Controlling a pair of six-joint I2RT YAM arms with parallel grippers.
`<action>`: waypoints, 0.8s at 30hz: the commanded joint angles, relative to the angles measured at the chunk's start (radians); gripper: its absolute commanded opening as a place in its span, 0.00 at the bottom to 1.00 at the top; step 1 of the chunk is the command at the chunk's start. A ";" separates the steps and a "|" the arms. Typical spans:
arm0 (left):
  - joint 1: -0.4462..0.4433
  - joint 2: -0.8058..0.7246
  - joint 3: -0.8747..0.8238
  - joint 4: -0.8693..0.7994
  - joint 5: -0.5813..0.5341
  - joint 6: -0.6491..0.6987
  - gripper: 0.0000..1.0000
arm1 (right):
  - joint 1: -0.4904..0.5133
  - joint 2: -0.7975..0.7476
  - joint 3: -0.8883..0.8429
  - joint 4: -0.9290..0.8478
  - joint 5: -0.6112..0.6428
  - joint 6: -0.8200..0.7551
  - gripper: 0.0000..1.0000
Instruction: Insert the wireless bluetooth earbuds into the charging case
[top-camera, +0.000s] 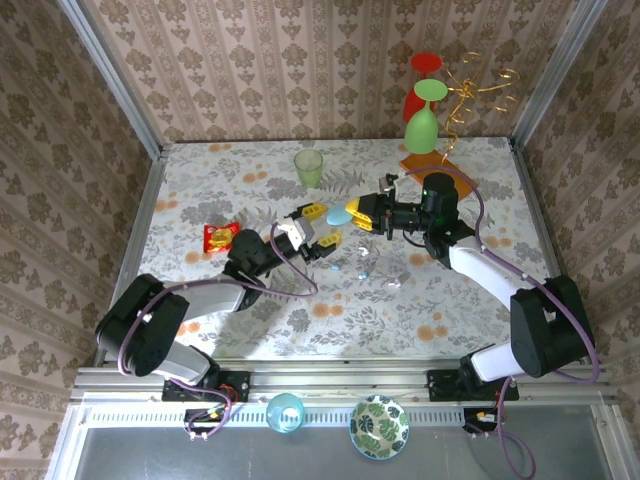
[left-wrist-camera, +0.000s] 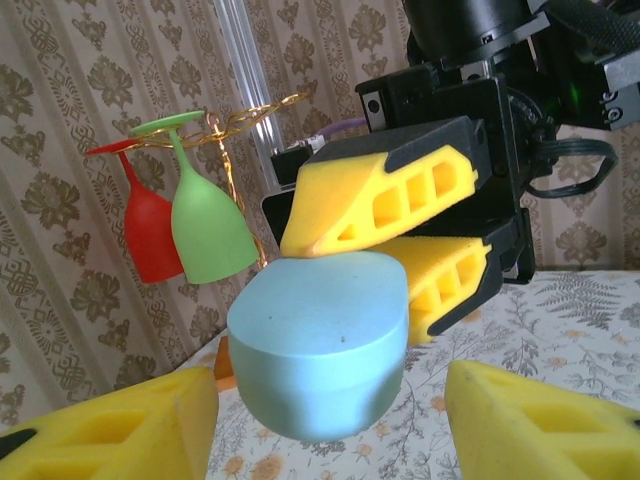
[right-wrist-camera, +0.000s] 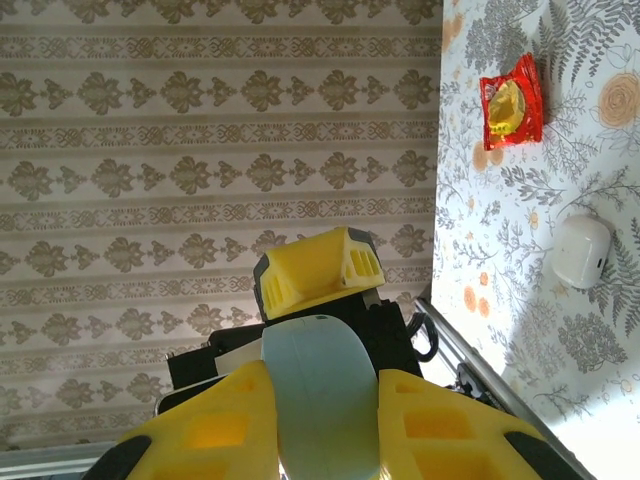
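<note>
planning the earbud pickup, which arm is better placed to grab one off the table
Left: the left pincer is open and free near the earbuds; the right pincer is shut on the charging case.

Left of green cup (top-camera: 309, 167): tabletop (top-camera: 200, 190) open, wide passage; red snack packet (top-camera: 220, 236) sits nearer front edge. Right of cup: gold rack (top-camera: 470, 90) with hanging wine glasses (top-camera: 424, 120) blocks far corner. Just in front of cup: left end effector (top-camera: 318, 228), spread, faces right end effector (top-camera: 356, 215) clamping pale-blue charging case (top-camera: 338, 216); tight gap. Farther front: earbuds (top-camera: 363, 270) scattered, then open tabletop.
</note>
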 joint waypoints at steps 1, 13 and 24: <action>-0.008 0.015 0.040 0.020 0.029 -0.027 0.57 | -0.003 -0.005 -0.008 0.035 -0.027 -0.003 0.08; -0.011 0.042 0.066 0.015 0.044 -0.046 0.47 | 0.007 -0.007 -0.008 0.061 -0.027 0.012 0.07; -0.013 0.063 0.075 0.032 0.054 -0.043 0.47 | 0.013 0.001 -0.013 0.100 -0.028 0.042 0.07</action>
